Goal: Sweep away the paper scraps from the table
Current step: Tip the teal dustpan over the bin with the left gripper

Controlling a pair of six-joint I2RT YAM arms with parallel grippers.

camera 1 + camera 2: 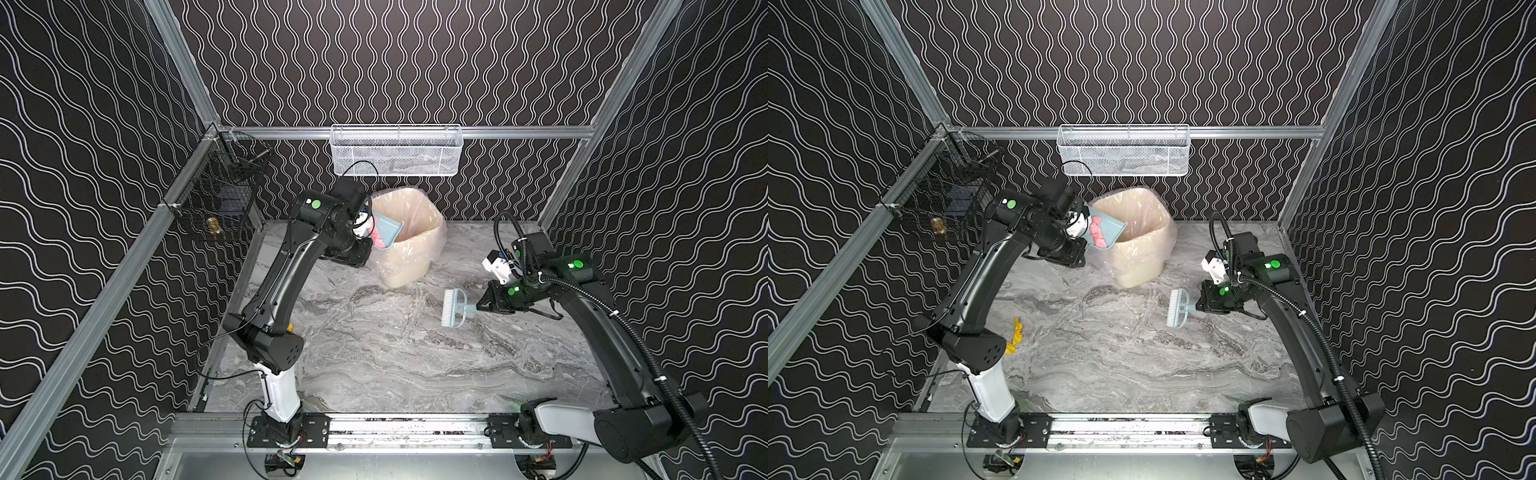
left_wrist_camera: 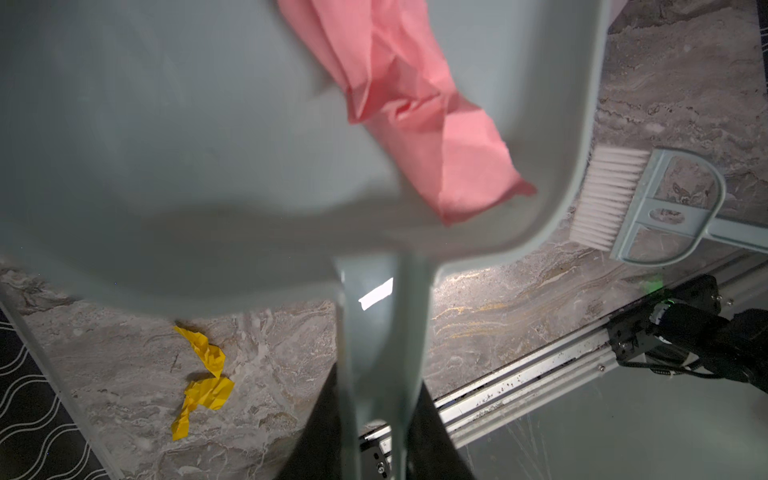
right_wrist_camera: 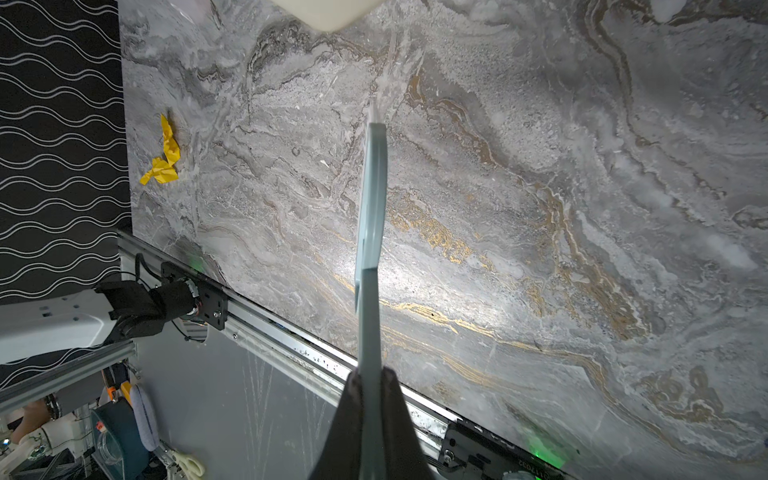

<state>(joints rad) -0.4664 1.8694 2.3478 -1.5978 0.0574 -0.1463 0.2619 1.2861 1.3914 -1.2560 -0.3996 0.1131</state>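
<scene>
A pink paper scrap lies in the pale blue dustpan. My left gripper is shut on the dustpan's handle and holds the pan tilted at the rim of the lined bin. A yellow paper scrap lies on the table at the left, beside the left arm's elbow. My right gripper is shut on the handle of the pale blue brush, right of the middle.
The beige bin with a plastic liner stands at the back centre. A white mesh basket hangs on the back wall and a black wire basket on the left rail. An aluminium rail runs along the front edge.
</scene>
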